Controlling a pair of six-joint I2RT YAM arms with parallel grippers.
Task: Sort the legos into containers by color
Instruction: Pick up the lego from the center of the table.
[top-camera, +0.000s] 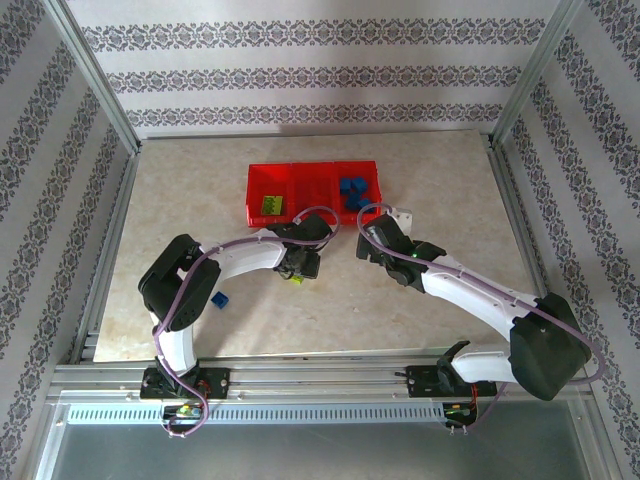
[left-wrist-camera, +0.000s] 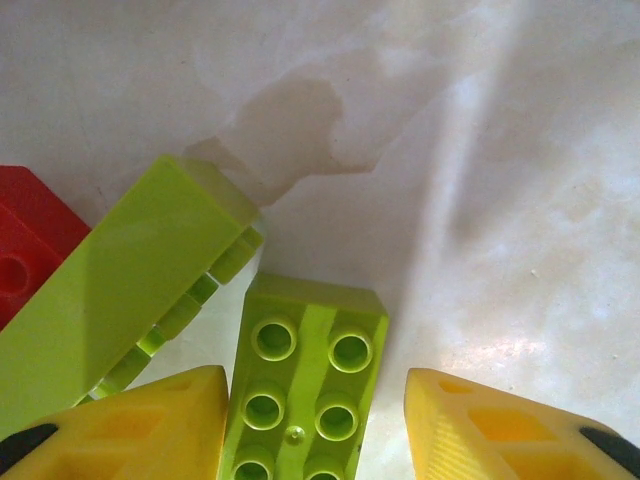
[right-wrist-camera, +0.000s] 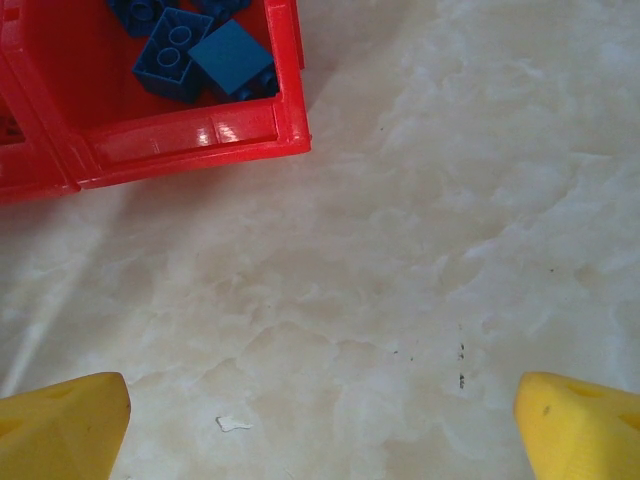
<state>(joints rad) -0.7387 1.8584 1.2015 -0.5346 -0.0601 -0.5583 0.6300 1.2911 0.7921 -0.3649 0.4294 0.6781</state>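
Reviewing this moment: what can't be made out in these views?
- Left wrist: the lime green studded plastic brick is cut off by the bottom edge, the red plastic brick by the left edge.
- Top external: middle bin of the translucent red plastic tray, contents red on red, too small to tell.

The walls (top-camera: 300, 80) have pale wallpaper with grey ornamental stripes. The table (top-camera: 180, 200) has a beige marble-like top, a little glossy under soft light, with aluminium posts (top-camera: 93, 75) at its corners.
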